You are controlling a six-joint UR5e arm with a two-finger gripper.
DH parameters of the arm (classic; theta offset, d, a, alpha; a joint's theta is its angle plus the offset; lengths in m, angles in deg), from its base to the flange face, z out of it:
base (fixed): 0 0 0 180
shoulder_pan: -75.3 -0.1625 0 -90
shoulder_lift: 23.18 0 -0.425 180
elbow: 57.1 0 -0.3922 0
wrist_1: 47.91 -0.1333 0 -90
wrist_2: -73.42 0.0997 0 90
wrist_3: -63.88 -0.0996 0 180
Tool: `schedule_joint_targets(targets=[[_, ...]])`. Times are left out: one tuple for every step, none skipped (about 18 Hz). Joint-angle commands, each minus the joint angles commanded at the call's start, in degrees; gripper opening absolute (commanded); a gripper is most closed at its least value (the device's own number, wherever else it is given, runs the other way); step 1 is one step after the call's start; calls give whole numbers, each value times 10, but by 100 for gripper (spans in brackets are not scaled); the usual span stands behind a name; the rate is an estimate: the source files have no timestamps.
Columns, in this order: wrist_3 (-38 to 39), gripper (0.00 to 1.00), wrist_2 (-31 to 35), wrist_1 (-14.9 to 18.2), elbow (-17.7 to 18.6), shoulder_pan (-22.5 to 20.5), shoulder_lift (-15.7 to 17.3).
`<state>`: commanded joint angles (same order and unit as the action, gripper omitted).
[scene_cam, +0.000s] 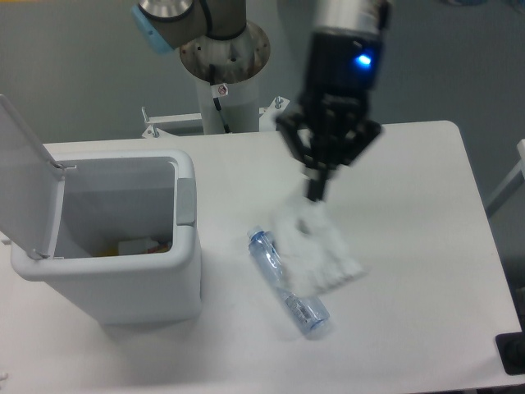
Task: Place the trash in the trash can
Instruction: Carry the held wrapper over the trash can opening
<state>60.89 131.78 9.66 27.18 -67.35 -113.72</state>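
**Where everything sits**

To your left, the trash can stands on the table, lid raised on its far-left side, some items lying inside. Right of it, the bottle lies on the table, cap towards the back. The wrapper hangs from the gripper, over the bottle's middle. The arm's base stands behind the table.

A smooth, matt white plastic is seen on the trash can at lower left. The bottle is of clear, glossy, blue-tinted plastic; the wrapper is of thin translucent film.
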Motion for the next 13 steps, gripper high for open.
schedule_joint_targets(targets=[[0, 0, 0, -1, 9, 10, 7], [-2, 0, 1, -2, 16, 25, 11], [-4, 0, 3, -3, 25, 40, 18], [-4, 0, 2, -4, 33, 50, 21], [-6, 0, 1, -5, 42, 61, 27], [-7, 0, 2, -5, 53, 75, 30], [-7, 0, 2, -5, 61, 88, 35], [-6, 0, 1, -4, 66, 100, 35], [-6, 0, 2, -5, 74, 110, 36], [-7, 0, 3, -5, 83, 116, 37], [-6, 0, 3, -5, 88, 120, 40], [-7, 0, 3, -5, 93, 126, 39], [-7, 0, 3, -5, 97, 131, 39]])
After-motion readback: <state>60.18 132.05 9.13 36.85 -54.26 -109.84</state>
